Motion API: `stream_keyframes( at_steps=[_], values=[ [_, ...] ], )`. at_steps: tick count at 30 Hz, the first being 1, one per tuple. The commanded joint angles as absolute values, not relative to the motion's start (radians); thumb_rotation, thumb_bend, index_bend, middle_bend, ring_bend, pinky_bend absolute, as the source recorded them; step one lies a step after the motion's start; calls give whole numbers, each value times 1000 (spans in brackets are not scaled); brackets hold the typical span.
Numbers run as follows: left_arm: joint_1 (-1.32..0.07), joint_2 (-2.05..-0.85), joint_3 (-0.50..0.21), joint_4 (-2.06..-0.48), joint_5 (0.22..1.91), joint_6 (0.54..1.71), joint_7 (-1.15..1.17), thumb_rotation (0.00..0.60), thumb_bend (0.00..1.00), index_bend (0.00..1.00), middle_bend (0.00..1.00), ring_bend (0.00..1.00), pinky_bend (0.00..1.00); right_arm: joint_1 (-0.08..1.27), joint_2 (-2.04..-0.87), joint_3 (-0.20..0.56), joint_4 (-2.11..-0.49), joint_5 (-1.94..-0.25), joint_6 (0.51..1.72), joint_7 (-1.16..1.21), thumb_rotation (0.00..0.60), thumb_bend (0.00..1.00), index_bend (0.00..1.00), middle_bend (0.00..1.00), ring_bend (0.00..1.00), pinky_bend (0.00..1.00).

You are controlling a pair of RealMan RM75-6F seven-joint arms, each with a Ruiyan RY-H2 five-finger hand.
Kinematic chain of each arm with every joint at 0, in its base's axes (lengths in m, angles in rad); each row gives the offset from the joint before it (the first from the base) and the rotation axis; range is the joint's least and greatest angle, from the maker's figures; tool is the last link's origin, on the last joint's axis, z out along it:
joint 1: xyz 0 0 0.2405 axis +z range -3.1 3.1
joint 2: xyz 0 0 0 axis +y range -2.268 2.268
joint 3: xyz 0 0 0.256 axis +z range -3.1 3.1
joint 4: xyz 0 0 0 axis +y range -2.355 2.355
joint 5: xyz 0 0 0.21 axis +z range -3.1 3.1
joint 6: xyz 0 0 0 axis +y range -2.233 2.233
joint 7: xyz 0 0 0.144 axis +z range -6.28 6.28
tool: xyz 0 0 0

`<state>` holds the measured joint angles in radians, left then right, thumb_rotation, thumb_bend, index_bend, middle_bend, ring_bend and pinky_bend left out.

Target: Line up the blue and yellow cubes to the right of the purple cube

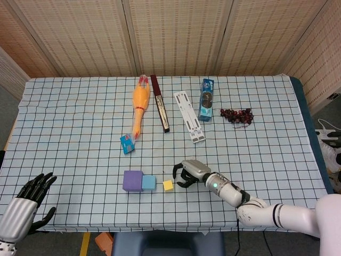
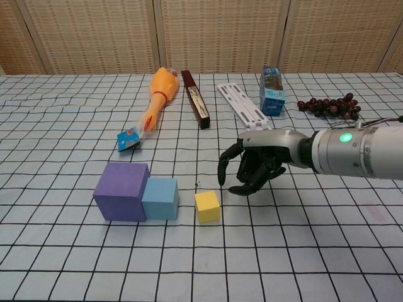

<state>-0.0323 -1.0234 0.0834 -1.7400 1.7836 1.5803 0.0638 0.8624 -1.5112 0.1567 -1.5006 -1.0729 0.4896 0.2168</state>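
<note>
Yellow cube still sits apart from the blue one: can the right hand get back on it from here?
Probably yes. The right hand hangs open just right of the yellow cube, with only bare cloth between them.
</note>
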Motion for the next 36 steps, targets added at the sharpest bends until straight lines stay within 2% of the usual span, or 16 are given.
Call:
stream_keyframes(
  at_steps=[1, 11, 36],
  values=[
    [-33, -1023, 83, -1741, 1783, 1579, 65, 600, 382, 0, 0, 0, 147, 877, -1498, 148, -1514, -1046, 468, 204, 600, 302, 491, 916, 1000, 1000],
    [-30, -1022, 84, -1740, 1790, 1588, 63, 600, 382, 0, 0, 0, 147, 912, -1494, 135, -1520, -984, 384, 226, 600, 319, 495, 917, 1000, 1000],
    [-28, -1020, 83, -1738, 1789, 1591, 57, 600, 382, 0, 0, 0, 147, 903, -1554, 152, -1468, -1013, 329, 306, 600, 319, 464, 916, 1000, 1000]
  ],
)
